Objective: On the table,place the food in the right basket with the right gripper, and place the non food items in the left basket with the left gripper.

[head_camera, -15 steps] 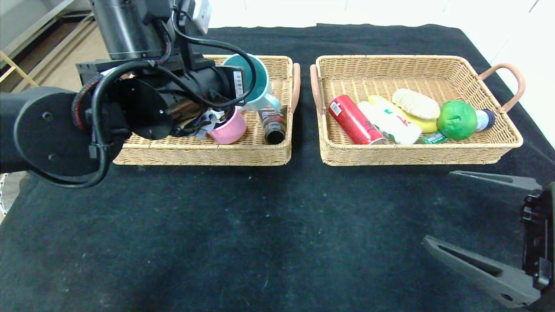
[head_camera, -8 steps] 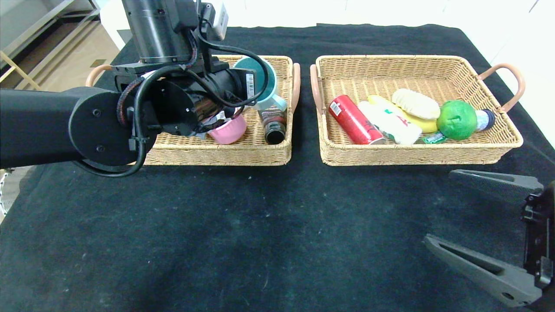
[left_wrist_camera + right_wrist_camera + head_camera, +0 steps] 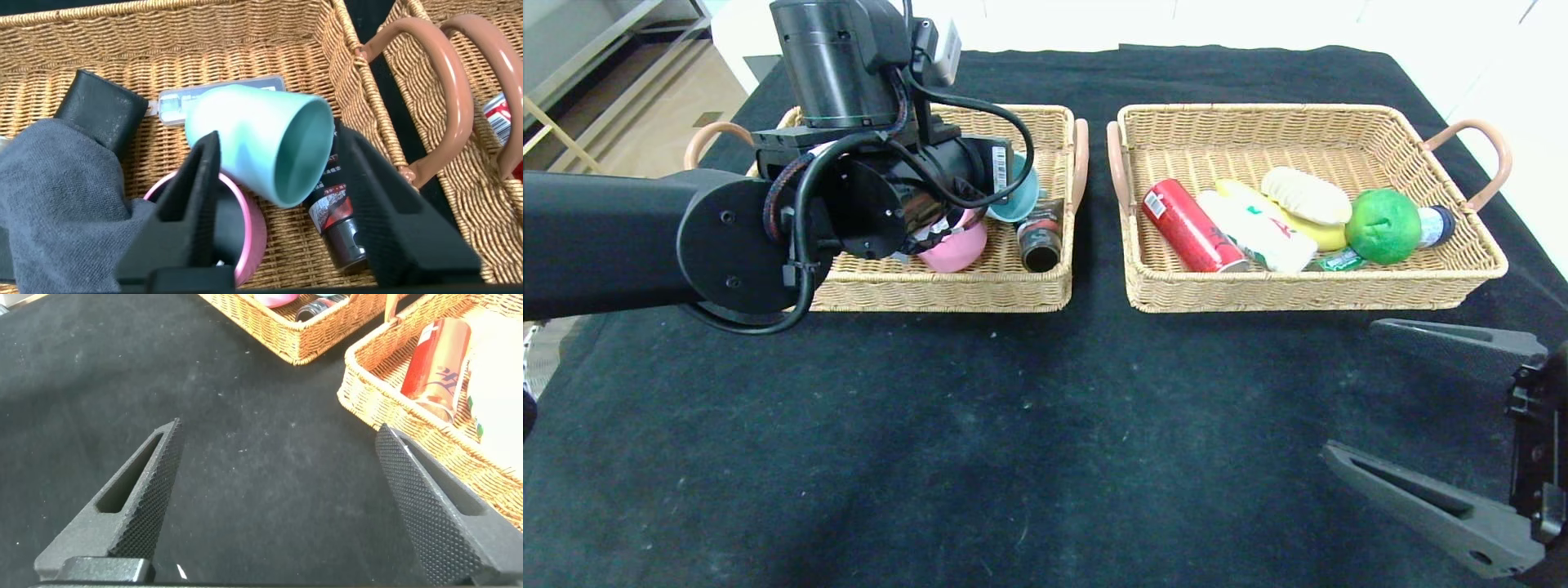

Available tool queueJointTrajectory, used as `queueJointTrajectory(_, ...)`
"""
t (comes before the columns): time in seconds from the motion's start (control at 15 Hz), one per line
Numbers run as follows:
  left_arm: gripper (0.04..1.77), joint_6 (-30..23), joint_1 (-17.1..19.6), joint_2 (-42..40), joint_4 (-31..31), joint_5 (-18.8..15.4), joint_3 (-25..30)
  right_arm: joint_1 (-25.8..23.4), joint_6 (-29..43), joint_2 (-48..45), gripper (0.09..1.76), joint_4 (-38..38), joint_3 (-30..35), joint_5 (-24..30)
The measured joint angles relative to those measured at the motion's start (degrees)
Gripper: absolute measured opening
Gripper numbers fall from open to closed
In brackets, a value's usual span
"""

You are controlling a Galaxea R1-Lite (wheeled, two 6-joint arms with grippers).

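My left gripper hangs low inside the left basket, open. A teal cup lies tilted on its side between the jaws, resting on a pink bowl and against a dark bottle. It touches one finger and a narrow gap shows at the other. In the head view the cup peeks out past the wrist. The right basket holds a red can, a white packet, a banana, a green apple and a small bottle. My right gripper is open and empty over the table's front right.
The left basket also holds a grey cloth, a black block and a clear flat item. The two baskets' brown handles nearly meet in the middle. The black tablecloth lies in front of both baskets.
My left arm moved right and lowered into the left basket. The teal cup went down from a raised position to lying tilted on the bowl and bottle. The right arm stayed still.
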Motion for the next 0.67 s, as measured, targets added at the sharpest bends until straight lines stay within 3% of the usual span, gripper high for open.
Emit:
queueJointTrajectory(0.33,1.4,0.01,-0.06,-0.5,0.33,0.1,0.87,0.07,0.02,-0.02,1.71,-0.02,0.02,-0.01)
queueJointTrajectory(0.67,1.54,0.04,-1.16,-3.34,1.02,0.1,4.12,0.09,0.0,-0.02,1.71,-0.02,0.11,0.0)
